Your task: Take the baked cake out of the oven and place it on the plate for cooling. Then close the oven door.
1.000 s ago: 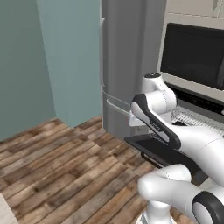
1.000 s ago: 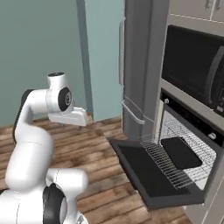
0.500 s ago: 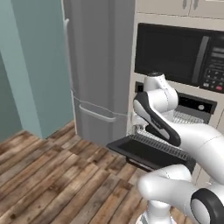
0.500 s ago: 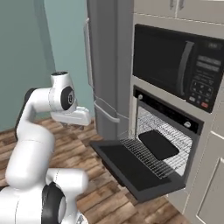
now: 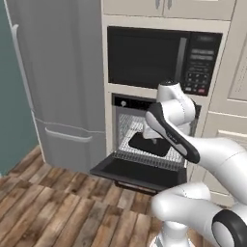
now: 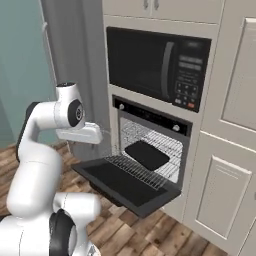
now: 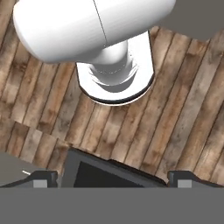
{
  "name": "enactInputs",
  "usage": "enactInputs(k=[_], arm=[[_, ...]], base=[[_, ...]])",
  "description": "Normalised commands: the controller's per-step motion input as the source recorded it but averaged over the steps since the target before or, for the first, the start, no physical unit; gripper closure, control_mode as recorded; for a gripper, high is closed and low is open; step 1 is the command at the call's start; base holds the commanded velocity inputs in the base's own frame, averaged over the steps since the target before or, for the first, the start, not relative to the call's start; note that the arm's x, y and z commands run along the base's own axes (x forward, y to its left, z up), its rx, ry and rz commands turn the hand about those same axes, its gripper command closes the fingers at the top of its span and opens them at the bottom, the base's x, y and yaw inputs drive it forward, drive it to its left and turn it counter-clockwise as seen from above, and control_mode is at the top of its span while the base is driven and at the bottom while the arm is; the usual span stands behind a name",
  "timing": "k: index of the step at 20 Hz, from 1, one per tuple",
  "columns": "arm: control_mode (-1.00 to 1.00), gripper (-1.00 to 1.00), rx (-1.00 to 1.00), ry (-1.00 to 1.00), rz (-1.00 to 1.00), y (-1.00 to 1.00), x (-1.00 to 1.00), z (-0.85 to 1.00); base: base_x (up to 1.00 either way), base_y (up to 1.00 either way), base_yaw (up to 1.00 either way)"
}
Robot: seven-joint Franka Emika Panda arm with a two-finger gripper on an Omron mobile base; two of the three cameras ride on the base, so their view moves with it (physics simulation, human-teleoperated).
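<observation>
The oven (image 5: 126,102) (image 6: 150,118) sits below the microwave, and its oven door (image 5: 140,171) (image 6: 125,184) hangs down flat and open. A dark, flat cake (image 5: 148,144) (image 6: 146,154) lies on the wire rack inside. My gripper (image 7: 113,177) is open and empty, and it points down at the wood floor with the door's front edge (image 7: 109,173) just under it. In the right base view my hand (image 6: 82,134) hovers to the left of the door, above its level and apart from the cake. The plate is out of view.
A black microwave (image 5: 159,58) (image 6: 157,65) is built in above the oven. A tall grey fridge (image 5: 58,82) stands to the left, and cream cabinets (image 6: 225,190) to the right. Wood floor (image 5: 48,207) lies open in front of the lowered door.
The whole picture has shifted: the base has turned to the right, so the oven and microwave now stand more centred and face-on. The arm holds the same pose and the gripper stays open.
</observation>
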Motion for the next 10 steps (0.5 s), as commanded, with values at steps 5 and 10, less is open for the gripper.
enactInputs(k=[5, 10], arm=[[1.0, -1.0, 0.0, 0.0, 0.0, 0.0, 0.0, 0.0], [1.0, -1.0, 0.0, 0.0, 0.0, 0.0, 0.0, 0.0]], base=[[0.0, 0.74, -0.55], [-0.01, 0.82, -0.52]])
